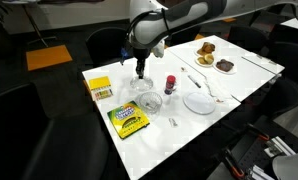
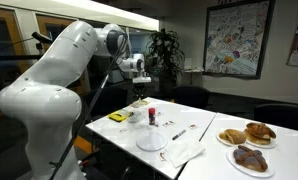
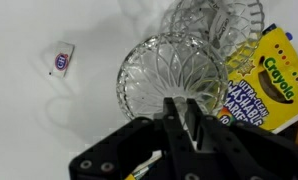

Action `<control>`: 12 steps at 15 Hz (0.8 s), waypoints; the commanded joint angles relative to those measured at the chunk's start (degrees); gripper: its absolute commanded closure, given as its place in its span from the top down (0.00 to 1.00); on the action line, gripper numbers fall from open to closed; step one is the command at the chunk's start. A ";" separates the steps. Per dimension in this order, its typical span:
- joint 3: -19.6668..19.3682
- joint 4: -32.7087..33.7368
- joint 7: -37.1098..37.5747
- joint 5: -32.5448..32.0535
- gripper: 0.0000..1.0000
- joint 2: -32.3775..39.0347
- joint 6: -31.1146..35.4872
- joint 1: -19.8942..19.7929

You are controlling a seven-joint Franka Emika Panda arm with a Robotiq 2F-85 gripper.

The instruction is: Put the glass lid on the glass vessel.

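Observation:
My gripper [image 3: 179,105] is shut, its fingers pinching the central knob of the glass lid [image 3: 164,70], a round cut-glass piece with a star pattern that fills the middle of the wrist view. The glass vessel [image 3: 224,20] lies beyond it at the top right, partly cut off, apart from the lid. In an exterior view the gripper [image 1: 141,72] hangs over the table's left part with the lid [image 1: 141,84] under it and the vessel [image 1: 149,101] just in front. It also shows in an exterior view [image 2: 139,90], where the glass is hard to make out.
A yellow-green marker box [image 1: 129,120] [image 3: 269,85] lies right beside the glass. A small dark-red bottle [image 1: 170,84], a flat white plate [image 1: 199,101], a yellow box [image 1: 99,88] and plates of pastries [image 1: 207,50] stand on the white table [image 1: 239,80]. A small packet [image 3: 61,60] lies nearby.

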 commanded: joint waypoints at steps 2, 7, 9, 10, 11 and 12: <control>1.90 -8.64 -1.69 -0.45 0.04 -4.73 -0.29 -0.33; 2.72 -14.10 -0.22 -0.21 0.04 -6.63 0.51 -0.26; 2.43 -16.14 0.76 -0.49 0.04 -7.65 1.16 -0.14; 2.00 -16.86 1.78 -0.88 0.04 -8.01 1.73 0.07; 1.33 -17.45 3.41 -1.45 0.04 -8.36 2.63 0.44; 1.10 -17.99 4.27 -1.74 0.04 -8.65 2.92 0.55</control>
